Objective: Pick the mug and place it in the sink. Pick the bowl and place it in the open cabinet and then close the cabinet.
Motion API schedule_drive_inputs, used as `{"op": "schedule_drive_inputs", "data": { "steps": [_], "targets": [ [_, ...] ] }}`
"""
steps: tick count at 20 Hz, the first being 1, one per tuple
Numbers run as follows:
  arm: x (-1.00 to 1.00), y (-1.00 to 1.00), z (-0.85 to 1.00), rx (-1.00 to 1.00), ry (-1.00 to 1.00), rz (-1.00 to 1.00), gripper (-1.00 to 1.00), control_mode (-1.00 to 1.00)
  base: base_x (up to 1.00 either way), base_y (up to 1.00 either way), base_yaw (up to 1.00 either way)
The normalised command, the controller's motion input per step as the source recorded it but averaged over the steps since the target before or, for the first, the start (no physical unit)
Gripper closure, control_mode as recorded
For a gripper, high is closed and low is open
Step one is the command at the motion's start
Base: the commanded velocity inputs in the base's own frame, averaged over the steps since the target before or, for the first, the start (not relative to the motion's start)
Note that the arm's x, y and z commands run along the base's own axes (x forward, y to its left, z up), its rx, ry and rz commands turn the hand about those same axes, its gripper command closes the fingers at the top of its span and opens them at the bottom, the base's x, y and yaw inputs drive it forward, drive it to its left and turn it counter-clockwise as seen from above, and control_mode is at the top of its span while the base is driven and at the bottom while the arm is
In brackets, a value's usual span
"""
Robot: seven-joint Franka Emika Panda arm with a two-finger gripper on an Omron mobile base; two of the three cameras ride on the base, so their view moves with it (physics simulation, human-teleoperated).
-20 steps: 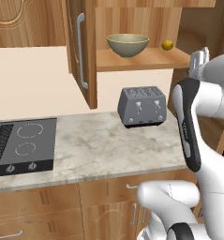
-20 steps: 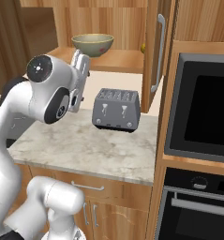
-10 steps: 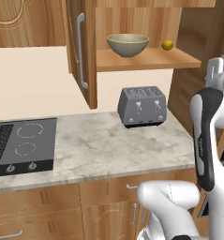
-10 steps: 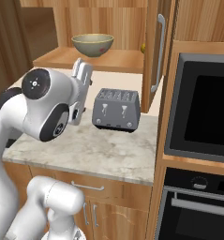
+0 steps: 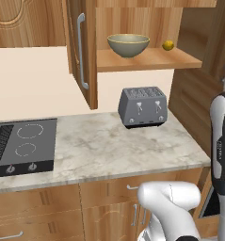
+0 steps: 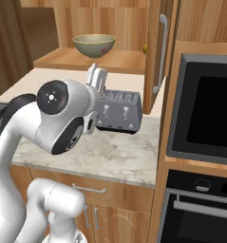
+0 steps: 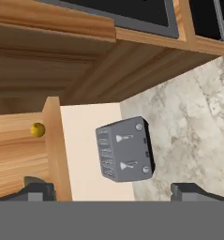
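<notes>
The olive-beige bowl [image 5: 128, 44] [image 6: 93, 44] stands upright on the shelf of the open wooden cabinet [image 5: 82, 56] [image 6: 158, 52], whose doors are swung wide. In the hand view my gripper [image 7: 114, 191] is open, its dark fingertips [image 7: 36, 190] far apart and nothing between them. It looks at the toaster and the shelf edge [image 7: 55, 145] from a distance, well off the bowl. My hand [image 6: 97, 78] sits in front of the toaster's left end in the right base view. The mug and the sink are out of view.
A grey toaster [image 5: 142, 106] [image 6: 119, 111] [image 7: 125, 154] stands on the marble counter [image 5: 109, 150] under the shelf. A small yellow fruit [image 5: 168, 45] [image 7: 37, 130] lies right of the bowl. A black cooktop [image 5: 20, 146] is at left, a built-in oven [image 6: 205, 114] at right.
My arm has swung away from the cabinet towards the right and back, nearer the cameras. The bowl stays on the shelf and the gripper stays open.
</notes>
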Motion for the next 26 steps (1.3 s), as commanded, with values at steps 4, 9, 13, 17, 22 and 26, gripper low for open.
{"op": "schedule_drive_inputs", "data": {
  "steps": [4,9,13,17,22,26],
  "targets": [
    [-0.15,-0.41,0.00,0.01,0.00,0.02,-1.00,-1.00,0.00,0.00,0.00],
    [-0.27,-0.35,0.01,0.00,-0.16,0.03,-1.00,-1.00,0.00,0.00,0.00],
    [-0.46,-0.18,0.09,0.00,-0.25,0.02,-1.00,-1.00,0.00,0.00,0.00],
    [-0.27,-0.31,0.07,0.00,-0.18,0.03,-1.00,-1.00,0.00,0.00,0.00],
    [0.00,-0.44,0.00,0.01,0.00,0.04,-1.00,-1.00,0.00,0.00,0.00],
    [0.03,-0.38,0.00,0.00,0.00,0.07,-1.00,-1.00,0.00,0.00,0.00]
  ]
}}
